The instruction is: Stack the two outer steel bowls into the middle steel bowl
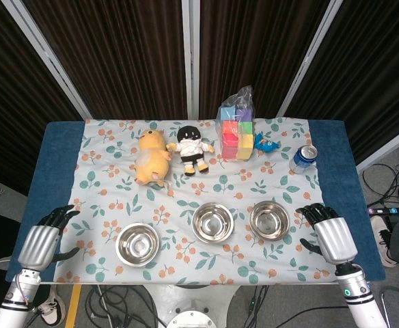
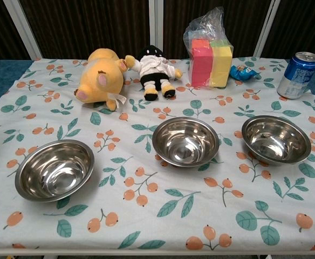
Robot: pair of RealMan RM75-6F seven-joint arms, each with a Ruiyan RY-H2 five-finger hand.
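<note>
Three steel bowls stand in a row near the table's front edge, all empty and apart from each other. The left bowl (image 1: 137, 244) (image 2: 54, 169) sits lowest and furthest left. The middle bowl (image 1: 213, 222) (image 2: 185, 141) and the right bowl (image 1: 268, 220) (image 2: 275, 138) stand closer together. My left hand (image 1: 44, 238) hovers over the table's left edge, fingers apart, holding nothing, well left of the left bowl. My right hand (image 1: 330, 231) is open just right of the right bowl, not touching it. The chest view shows neither hand.
Behind the bowls lie a yellow plush toy (image 1: 151, 158), a small doll in white (image 1: 191, 148), a bag of coloured blocks (image 1: 237, 130), a blue candy wrapper (image 1: 266, 144) and an upright blue can (image 1: 303, 158). A floral cloth (image 1: 104, 198) covers the table.
</note>
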